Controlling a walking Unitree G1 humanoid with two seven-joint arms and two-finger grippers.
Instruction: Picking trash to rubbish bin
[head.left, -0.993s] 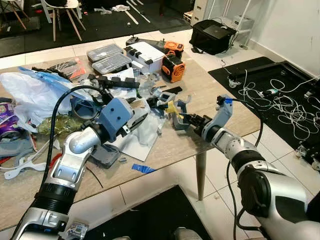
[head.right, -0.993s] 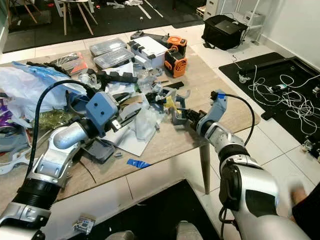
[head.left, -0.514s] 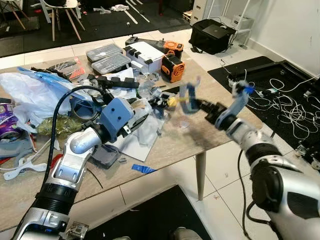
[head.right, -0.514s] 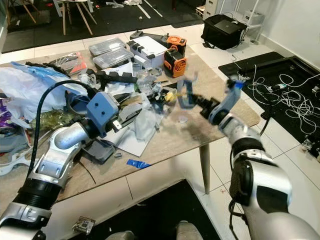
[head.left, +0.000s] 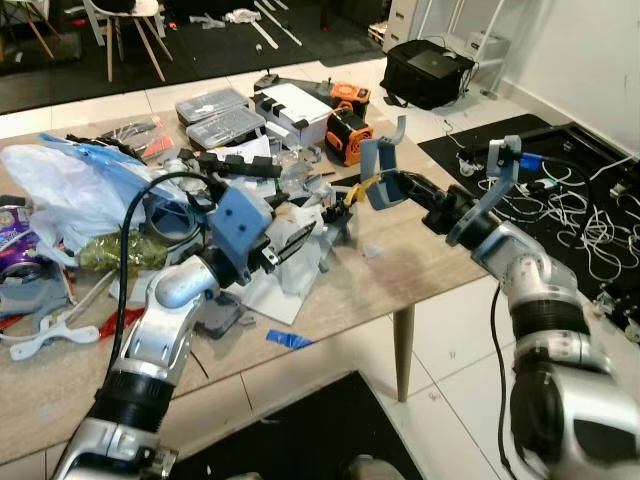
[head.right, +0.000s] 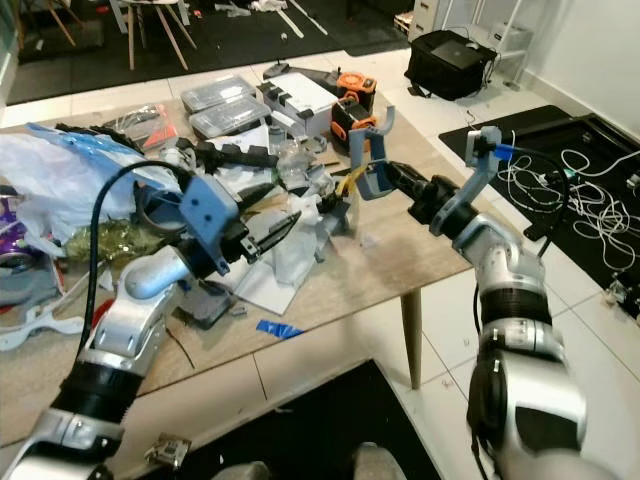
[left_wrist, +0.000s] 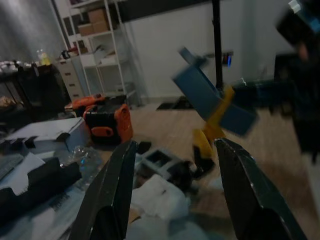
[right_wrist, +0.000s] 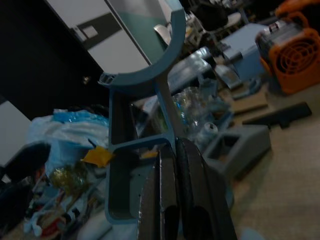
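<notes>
My right gripper is shut on a blue-grey plastic bracket with a yellow scrap hanging from it, held in the air above the wooden table. In the right wrist view the fingers clamp the bracket's lower frame. My left gripper stands open, low over the heap of white paper and plastic scraps in the middle of the table. From the left wrist view its two fingers are wide apart, with the lifted bracket ahead of them.
An orange device, a white box and clear cases stand at the table's far side. A big plastic bag lies at the left. A black bag and loose cables are on the floor at the right.
My right gripper has lifted the blue-grey bracket off the table, up and to the right. The left gripper has turned a little in place over the heap.
</notes>
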